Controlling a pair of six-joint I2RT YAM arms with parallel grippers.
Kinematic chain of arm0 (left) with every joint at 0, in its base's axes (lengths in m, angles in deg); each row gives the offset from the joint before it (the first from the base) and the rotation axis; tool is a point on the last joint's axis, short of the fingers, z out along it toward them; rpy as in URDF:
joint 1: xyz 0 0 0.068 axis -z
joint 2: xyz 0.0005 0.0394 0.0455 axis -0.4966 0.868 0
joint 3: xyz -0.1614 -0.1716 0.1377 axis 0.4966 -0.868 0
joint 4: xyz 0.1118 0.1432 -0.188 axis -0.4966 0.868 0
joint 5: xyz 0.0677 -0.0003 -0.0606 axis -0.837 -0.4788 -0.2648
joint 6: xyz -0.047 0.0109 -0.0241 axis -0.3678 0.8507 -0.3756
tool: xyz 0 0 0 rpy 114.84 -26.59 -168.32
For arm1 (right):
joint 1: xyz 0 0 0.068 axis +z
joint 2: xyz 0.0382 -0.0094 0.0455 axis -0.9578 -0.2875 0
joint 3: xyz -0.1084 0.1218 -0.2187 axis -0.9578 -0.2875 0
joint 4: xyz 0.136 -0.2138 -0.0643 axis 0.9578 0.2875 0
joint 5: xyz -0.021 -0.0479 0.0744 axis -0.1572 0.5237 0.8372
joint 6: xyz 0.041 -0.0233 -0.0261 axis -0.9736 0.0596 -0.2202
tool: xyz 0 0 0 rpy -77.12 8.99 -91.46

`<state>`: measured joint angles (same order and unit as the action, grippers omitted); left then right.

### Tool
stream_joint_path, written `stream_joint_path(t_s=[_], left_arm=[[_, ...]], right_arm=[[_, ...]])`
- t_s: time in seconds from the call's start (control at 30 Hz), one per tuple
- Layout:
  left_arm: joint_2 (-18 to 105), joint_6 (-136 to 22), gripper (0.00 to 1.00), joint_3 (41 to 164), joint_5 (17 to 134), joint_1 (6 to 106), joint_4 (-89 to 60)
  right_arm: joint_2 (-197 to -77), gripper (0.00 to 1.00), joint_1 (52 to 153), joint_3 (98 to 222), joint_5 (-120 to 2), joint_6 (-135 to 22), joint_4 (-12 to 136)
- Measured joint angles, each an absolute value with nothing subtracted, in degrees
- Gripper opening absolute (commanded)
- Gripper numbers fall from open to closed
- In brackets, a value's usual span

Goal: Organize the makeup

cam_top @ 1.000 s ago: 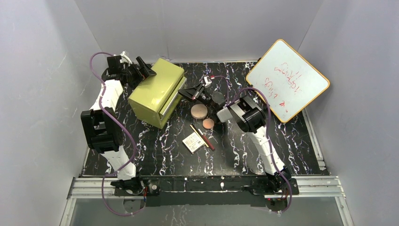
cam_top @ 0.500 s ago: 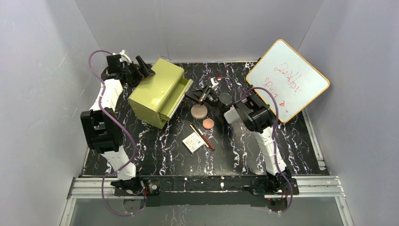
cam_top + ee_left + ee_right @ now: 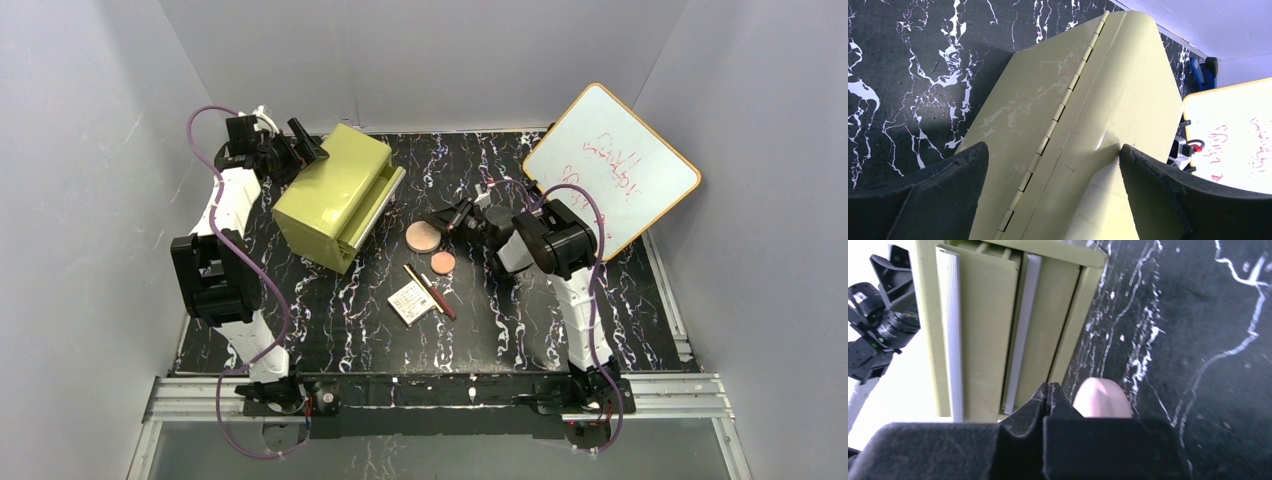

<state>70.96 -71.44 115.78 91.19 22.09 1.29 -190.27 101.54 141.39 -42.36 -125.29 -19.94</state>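
The makeup lies mid-table: a larger pinkish-tan disc, a smaller disc, a cream printed palette, a thin gold pencil and a dark red pencil. My right gripper hovers just right of the larger disc, shut with nothing between its fingers. In the right wrist view its closed tips point at the olive-green drawer box, and the larger disc shows beside them. My left gripper stands open, its jaws either side of the box's hinged back.
The olive-green box sits at the back left with a drawer slightly out on its right side. An orange-framed whiteboard leans at the back right. Grey walls close in on three sides.
My right gripper has drawn back to the right, away from the box front, to beside the larger disc. The drawer now stands a little further out. The left arm has stayed put.
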Motion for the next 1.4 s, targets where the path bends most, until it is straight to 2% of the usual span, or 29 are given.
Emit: stream_joint_path(t_s=[0.07, 0.1, 0.17, 0.27, 0.47, 0.6, 0.7, 0.9, 1.1, 1.23, 1.4], left_arm=[[70.9, -71.4, 0.99, 115.8, 91.0, 22.1, 1.3], [70.9, -71.4, 0.99, 115.8, 91.0, 22.1, 1.4], [70.9, -71.4, 1.0, 115.8, 90.9, 22.1, 1.4], [70.8, -71.5, 0.99, 115.8, 90.8, 22.1, 1.4], [70.8, -71.5, 0.99, 115.8, 90.8, 22.1, 1.4], [70.8, -71.5, 0.99, 115.7, 90.8, 22.1, 1.2], [70.8, -71.7, 0.99, 115.7, 90.8, 22.1, 1.1], [70.8, -71.9, 0.99, 115.7, 90.7, 22.1, 1.1], [70.7, -71.9, 0.99, 115.7, 90.6, 22.1, 1.0], [70.7, -71.9, 0.99, 115.7, 90.5, 22.1, 1.0], [70.6, -71.8, 0.99, 115.7, 90.3, 22.1, 1.1]], right_arm=[[-190.3, 0.01, 101.3, 140.6, -42.3, -124.4, -19.5], [-190.3, 0.05, 101.4, 140.3, -42.2, -124.0, -19.3], [-190.2, 0.28, 101.4, 139.9, -42.0, -123.1, -18.9], [-188.8, 0.47, 101.4, 139.4, -41.6, -121.5, -16.2], [-176.5, 0.6, 101.4, 138.6, -41.4, -112.2, -2.0], [-169.6, 0.62, 101.5, 144.6, -41.9, -104.4, 11.4], [-169.6, 0.63, 101.8, 155.0, -41.5, -99.5, 23.3], [-174.2, 0.63, 103.6, 174.5, -42.8, -91.4, 46.1], [-182.1, 0.63, 107.2, 196.6, -49.0, -83.9, 70.1], [-187.1, 0.69, 109.9, 210.2, -55.4, -80.5, 83.8], [-189.5, 0.75, 112.8, 218.2, -62.9, -77.5, 95.2]])
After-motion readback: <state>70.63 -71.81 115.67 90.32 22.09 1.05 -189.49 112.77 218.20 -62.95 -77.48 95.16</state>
